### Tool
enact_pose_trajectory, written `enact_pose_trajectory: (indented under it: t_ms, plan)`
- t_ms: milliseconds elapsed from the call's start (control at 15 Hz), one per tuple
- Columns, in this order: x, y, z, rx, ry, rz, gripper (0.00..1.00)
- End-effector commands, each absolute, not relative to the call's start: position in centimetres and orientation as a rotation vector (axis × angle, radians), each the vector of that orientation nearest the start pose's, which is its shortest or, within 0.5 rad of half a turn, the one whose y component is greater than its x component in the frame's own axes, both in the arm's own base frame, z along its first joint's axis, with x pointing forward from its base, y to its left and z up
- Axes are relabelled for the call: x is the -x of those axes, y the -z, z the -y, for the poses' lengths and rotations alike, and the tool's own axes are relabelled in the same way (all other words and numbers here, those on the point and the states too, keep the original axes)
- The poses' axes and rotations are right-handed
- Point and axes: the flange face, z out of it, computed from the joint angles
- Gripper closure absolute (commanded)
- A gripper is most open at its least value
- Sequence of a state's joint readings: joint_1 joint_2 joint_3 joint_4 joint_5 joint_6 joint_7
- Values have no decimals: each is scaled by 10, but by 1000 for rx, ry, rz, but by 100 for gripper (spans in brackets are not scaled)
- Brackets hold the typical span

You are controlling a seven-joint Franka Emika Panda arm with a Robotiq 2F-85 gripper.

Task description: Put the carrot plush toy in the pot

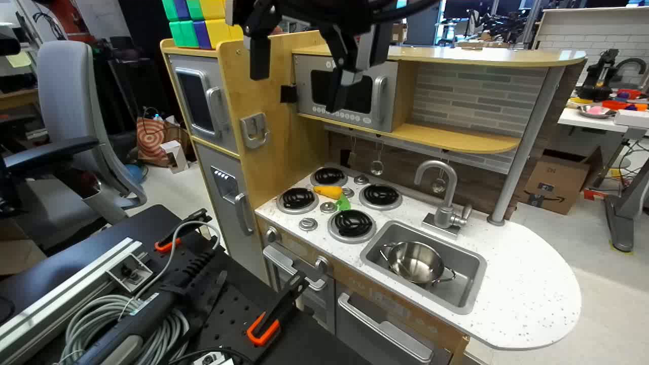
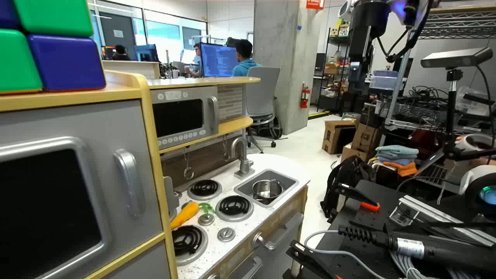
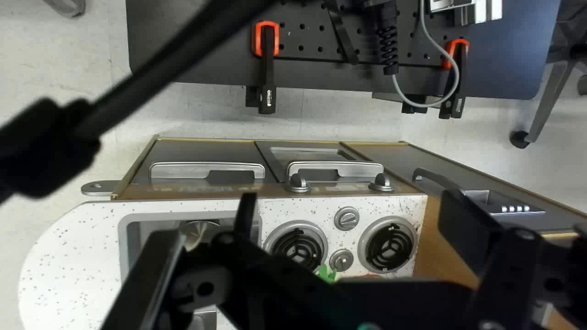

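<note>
- Between the black coil burners [image 1: 352, 223] of a play kitchen [image 1: 284, 157], the carrot plush toy [image 1: 328, 192] is lying on the speckled white counter [image 1: 532, 289], its green leaves [image 1: 344, 203] reaching toward one burner.
- Inside the grey sink basin [image 1: 464, 291], the silver two-handled pot [image 1: 416, 262] is sitting well apart from the carrot.
- High above the counter's level, the Robotiq gripper [image 1: 297, 91] is hanging with its fingers [image 3: 467, 233] standing wide apart.
- Above a fire extinguisher [image 2: 305, 97], a red sign [image 2: 314, 4] is reading "FIRE" in white letters, its top running out of view and its finer print appearing too small to read.
- Beyond the counter, a cardboard box [image 1: 552, 182] is bearing the curved Amazon arrow on a dark strip.
- Behind the kitchen, a monitor [image 2: 219, 60] is displaying lines of text too small to make out.
- Across the toy microwave [image 2: 178, 116], a badge [image 2: 173, 95] and a row of buttons [image 2: 180, 138] are carrying marks too blurred to read.
</note>
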State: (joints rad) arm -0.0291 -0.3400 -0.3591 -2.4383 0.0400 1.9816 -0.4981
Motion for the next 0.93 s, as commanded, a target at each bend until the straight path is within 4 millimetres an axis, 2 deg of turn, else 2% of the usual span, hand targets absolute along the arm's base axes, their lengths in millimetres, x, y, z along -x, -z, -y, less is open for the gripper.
enact_pose_trajectory:
  t_ms: [0, 333, 867]
  plan:
    - [-392, -411, 159, 2938, -91, 174, 0]
    - [-420, -374, 146, 3042, 0, 180, 0]
    - [-464, -347, 126, 3096, 73, 143, 0]
